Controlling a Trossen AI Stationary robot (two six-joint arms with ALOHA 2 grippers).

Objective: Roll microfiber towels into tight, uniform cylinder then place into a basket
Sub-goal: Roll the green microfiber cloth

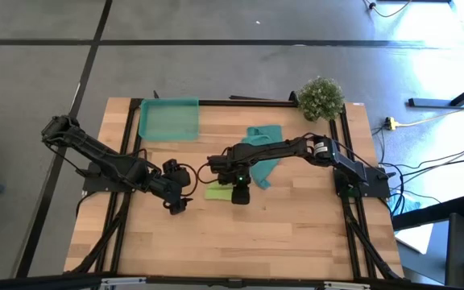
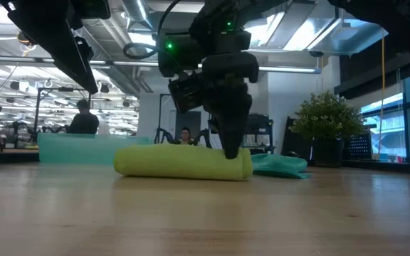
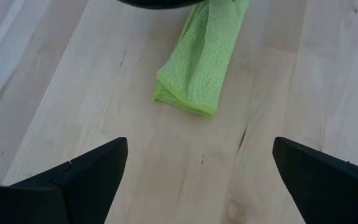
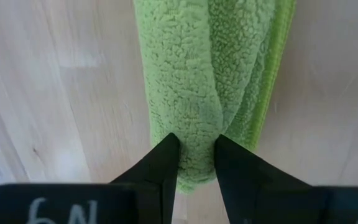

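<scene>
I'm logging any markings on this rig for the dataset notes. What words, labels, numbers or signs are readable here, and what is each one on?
"6N": white handwritten characters, cut off by the picture's edge, on the dark body of the right gripper in the right wrist view; it may be upside down or partial.
No text shows on the lime-green towel, teal towel, basket or left gripper.
Nothing in the room behind is readable.

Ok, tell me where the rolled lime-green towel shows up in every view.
High view: the lime-green towel lies mid-table, its end under the right gripper.
Low view: centre, a long roll on the wood, the right gripper pinching its right end.
Left wrist view: upper middle, beyond the open left gripper.
Right wrist view: fills the centre, squeezed between the fingers.
Shared landmark: the right gripper on the roll's end.
</scene>
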